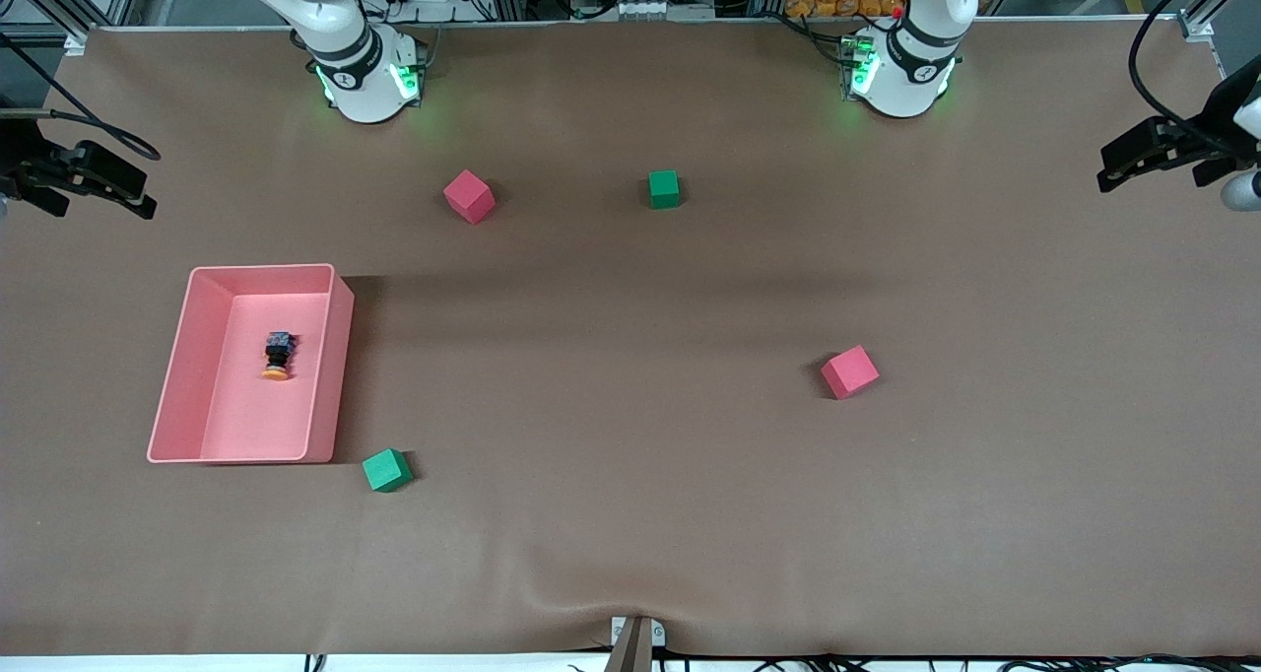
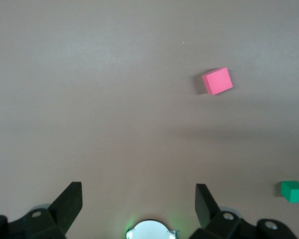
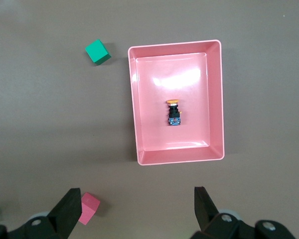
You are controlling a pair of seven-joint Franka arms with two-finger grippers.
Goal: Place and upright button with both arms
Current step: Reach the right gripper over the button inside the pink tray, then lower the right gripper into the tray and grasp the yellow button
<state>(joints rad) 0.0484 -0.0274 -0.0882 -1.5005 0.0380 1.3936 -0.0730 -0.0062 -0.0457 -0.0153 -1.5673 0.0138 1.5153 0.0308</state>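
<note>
- Brown table [image 1: 630,514], pink tray [image 1: 177,371] toward the right arm's end; button [image 1: 278,356] lies on its side in the tray, orange cap toward the front camera, long axis running along the tray's length.
- Right gripper [image 3: 134,209] hangs high over the table beside the tray, fingers spread wide, holding nothing; this arm is clearly the closer one.
- Left gripper [image 2: 138,204] also wide open and empty, over bare table near a red cube [image 2: 217,80], well apart from the button; waiting.

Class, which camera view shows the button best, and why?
The right wrist view: it looks straight down on the button lying on its side in the pink tray, cap and body distinct. The front view shows it smaller. The left wrist view misses it.
</note>
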